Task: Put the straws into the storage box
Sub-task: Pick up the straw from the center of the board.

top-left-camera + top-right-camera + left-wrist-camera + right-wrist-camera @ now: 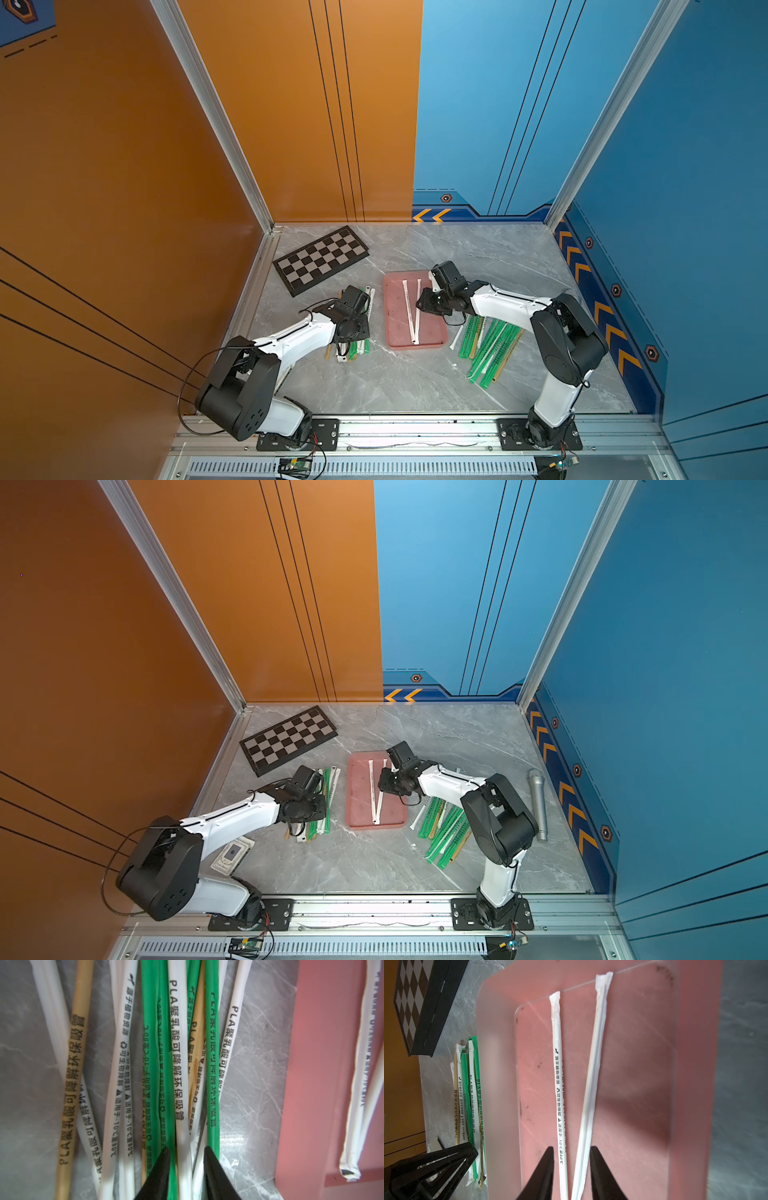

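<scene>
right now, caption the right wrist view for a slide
Right end effector open over two white straws lying in the pink storage box.

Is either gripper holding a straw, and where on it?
Nothing in the right gripper, open over the box. The left gripper straddles pile straws; a grip cannot be told.
</scene>
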### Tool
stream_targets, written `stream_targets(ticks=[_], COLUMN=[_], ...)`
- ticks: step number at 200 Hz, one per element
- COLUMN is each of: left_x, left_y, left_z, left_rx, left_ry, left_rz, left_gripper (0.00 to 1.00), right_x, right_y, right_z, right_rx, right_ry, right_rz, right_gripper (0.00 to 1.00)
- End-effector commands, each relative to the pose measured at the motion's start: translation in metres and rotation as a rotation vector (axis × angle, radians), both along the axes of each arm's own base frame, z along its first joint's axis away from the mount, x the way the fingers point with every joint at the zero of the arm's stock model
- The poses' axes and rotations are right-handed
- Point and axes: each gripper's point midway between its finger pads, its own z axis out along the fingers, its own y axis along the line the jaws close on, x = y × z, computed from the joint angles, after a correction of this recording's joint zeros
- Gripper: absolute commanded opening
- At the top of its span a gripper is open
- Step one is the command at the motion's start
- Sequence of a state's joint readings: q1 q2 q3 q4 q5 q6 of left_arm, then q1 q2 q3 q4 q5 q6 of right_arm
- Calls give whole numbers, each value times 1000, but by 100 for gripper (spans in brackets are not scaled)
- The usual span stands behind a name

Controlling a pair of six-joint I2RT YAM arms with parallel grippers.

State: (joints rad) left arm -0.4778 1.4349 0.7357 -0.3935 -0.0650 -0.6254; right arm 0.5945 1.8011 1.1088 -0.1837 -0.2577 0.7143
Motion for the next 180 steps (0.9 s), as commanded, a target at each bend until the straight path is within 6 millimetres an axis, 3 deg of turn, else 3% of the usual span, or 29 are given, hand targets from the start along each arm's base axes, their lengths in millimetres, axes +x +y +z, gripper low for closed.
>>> stream_targets(ticks=[1, 90, 143, 180], left_x=[2, 1, 3, 7], left_y=[3, 5, 4, -2], left_z=[1, -3, 14, 38], left_rx=[35, 53, 42, 28], left_ry=[9, 16, -41, -111], left_rz=[6, -6, -7, -17], left_gripper=[28, 10, 5, 6], right_x=[-3, -7, -6, -1], right_y=[-10, -22, -36, -66], right_z=[6, 5, 13, 20], right_rx=[-25, -36, -36, -52], right_ry=[-9, -6, -25, -44], right_rz=[-12, -35, -61, -124], right_gripper=[32, 32, 32, 32])
